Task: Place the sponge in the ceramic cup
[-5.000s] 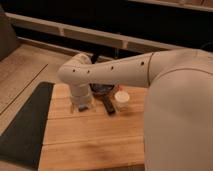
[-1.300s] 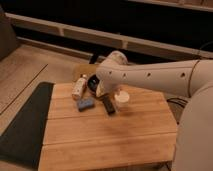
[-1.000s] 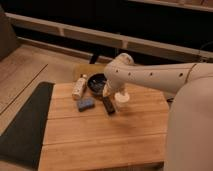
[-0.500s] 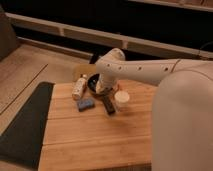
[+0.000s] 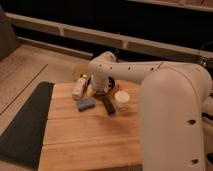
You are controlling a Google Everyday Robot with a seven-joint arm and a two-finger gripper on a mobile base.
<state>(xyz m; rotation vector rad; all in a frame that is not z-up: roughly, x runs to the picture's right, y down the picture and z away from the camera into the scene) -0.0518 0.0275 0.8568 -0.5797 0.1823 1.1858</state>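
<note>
Camera view: gripper (image 5: pixel 98 93) is held low over the board (image 5: pixel 90 135), fingers spread wide, nothing gripped. Sponge (image 5: pixel 86 104) is seen flat on the board just in front of the fingers, outside the ceramic cup (image 5: pixel 121 98), which stands upright near them on the opposite side. Reach for the sponge is judged the step in hand; fingers must be lowered astride it and closed.

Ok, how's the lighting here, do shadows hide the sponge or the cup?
Camera view: dim, warm light, background nearly black; the sponge and ceramic cup sit evenly lit on the wooden table, both readable; the gripper, low over the black pan behind the sponge, stands out against the dark there; no glare, the white arm is brightest.
</note>
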